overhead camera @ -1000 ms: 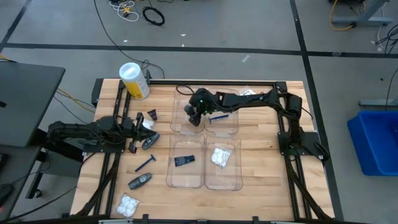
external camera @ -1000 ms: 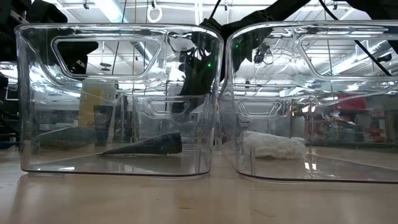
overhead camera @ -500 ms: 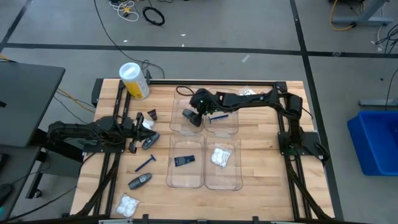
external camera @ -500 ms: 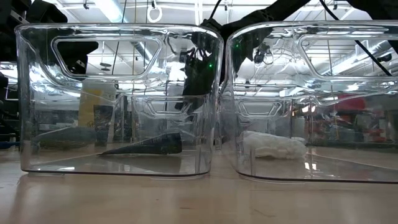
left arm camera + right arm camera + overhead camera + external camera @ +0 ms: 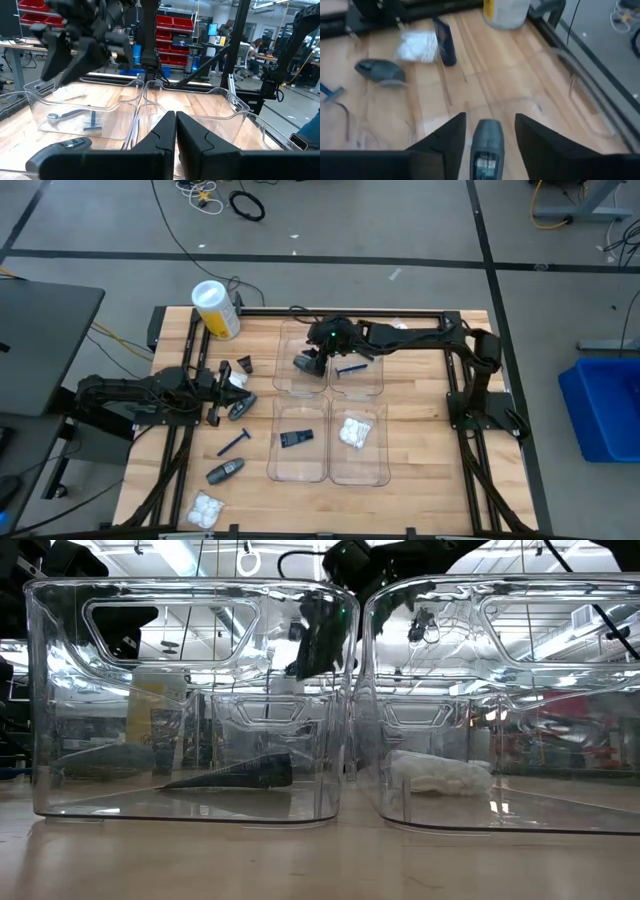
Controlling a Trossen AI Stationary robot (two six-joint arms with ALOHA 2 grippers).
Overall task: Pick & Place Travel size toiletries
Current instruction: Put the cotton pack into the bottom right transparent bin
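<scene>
Now the right gripper [image 5: 312,361] has lifted, fingers parted, leaving the dark grey oval tube [image 5: 305,364] inside the clear plastic tray [image 5: 290,388]: placed.

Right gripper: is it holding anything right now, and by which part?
Nothing. The right gripper has its fingers apart, with gaps either side of the grey tube, which lies loose in the tray below them.

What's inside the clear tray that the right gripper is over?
A dark grey oval tube lies in that clear tray, between the open fingers of the right gripper. The gripper covers part of the tray floor.
</scene>
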